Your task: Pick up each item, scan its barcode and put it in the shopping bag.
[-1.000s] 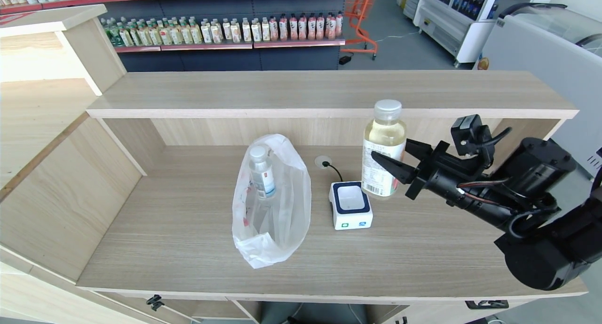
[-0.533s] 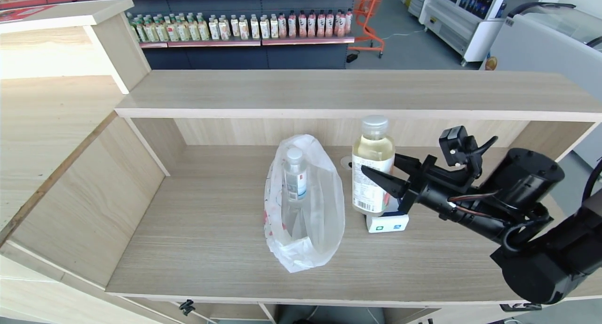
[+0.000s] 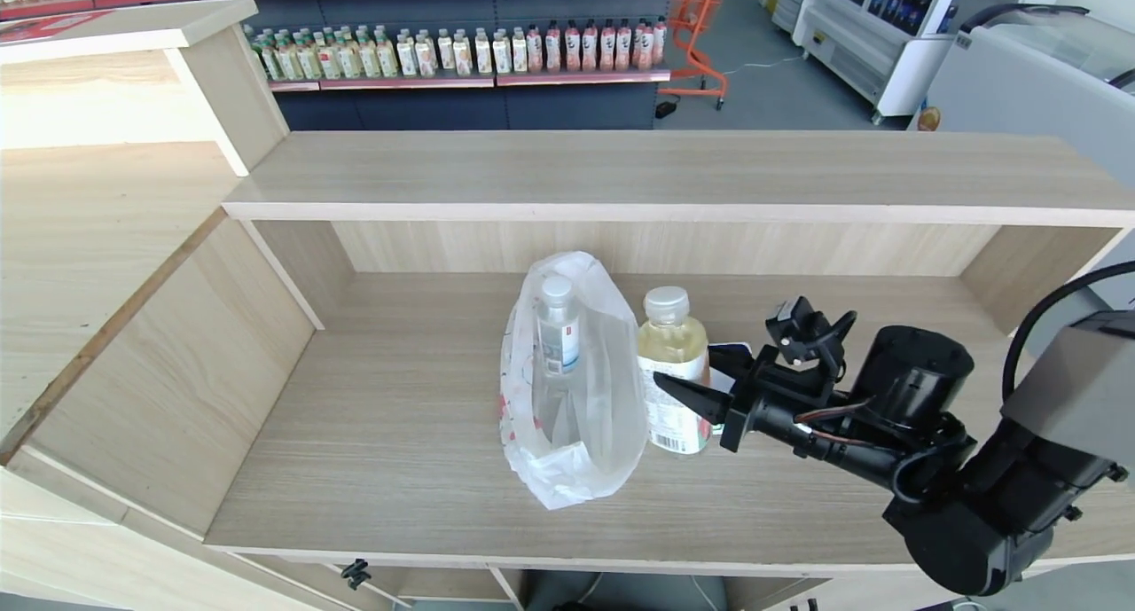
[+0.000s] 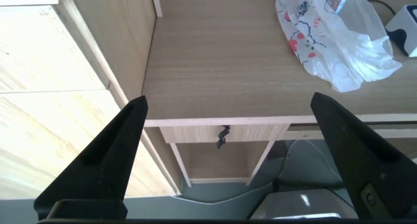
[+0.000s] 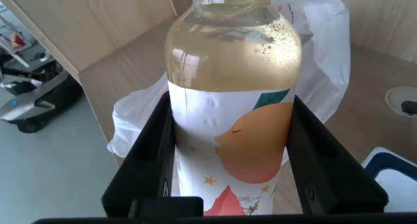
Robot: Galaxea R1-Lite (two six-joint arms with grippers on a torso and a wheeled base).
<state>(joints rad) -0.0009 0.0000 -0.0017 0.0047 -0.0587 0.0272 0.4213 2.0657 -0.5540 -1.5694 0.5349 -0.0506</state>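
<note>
The right gripper pinches the bottle across its label, fingers pressed on either side, probably so it stays upright and can go cap-up into the bag; the bottle stands just beside the bag, with the scanner behind it; whether its base touches the counter I cannot tell; it is clear plastic with pale yellow drink, a grey cap, and a white label with an orange figure and a barcode low down; a smaller bottle is already bagged; the left gripper hangs off the counter's front edge, fingers spread wide and empty, likely out of the way
</note>
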